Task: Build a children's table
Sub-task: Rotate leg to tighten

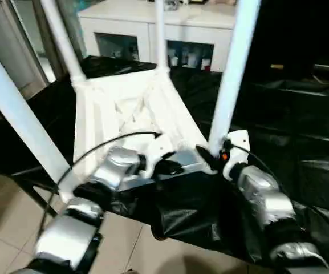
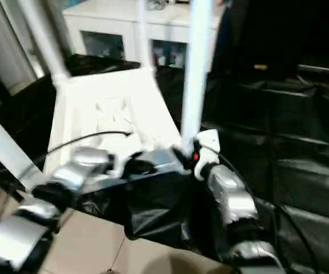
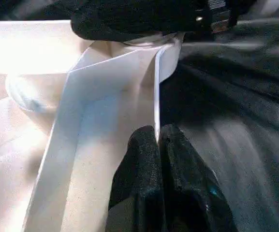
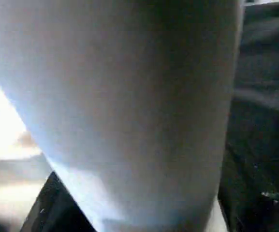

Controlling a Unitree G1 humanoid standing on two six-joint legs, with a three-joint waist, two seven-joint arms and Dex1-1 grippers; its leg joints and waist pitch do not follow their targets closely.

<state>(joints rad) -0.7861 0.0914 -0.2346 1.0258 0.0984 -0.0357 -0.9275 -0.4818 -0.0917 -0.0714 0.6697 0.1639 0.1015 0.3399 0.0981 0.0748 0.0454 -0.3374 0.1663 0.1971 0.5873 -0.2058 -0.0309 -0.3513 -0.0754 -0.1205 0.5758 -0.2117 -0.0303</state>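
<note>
The white children's table (image 1: pixel 104 117) lies upside down on a black-covered surface, its four legs pointing up. My left gripper (image 1: pixel 170 167) is at the near edge of the top, and in the left wrist view its fingers (image 3: pixel 144 150) are shut on the thin rim (image 3: pixel 156 87). My right gripper (image 1: pixel 210 155) is around the base of the near right leg (image 1: pixel 232 74), shut on it. That leg (image 4: pixel 129 96) stands right against the camera in the right wrist view. The near left leg (image 1: pixel 16 108) slants up toward the left.
Black sheeting (image 1: pixel 301 131) covers the work surface and hangs over its near edge. A white cabinet with glass doors (image 1: pixel 153 23) stands behind the table. Tiled floor (image 1: pixel 4 228) shows below left. A black cable (image 1: pixel 104 142) arcs over my left wrist.
</note>
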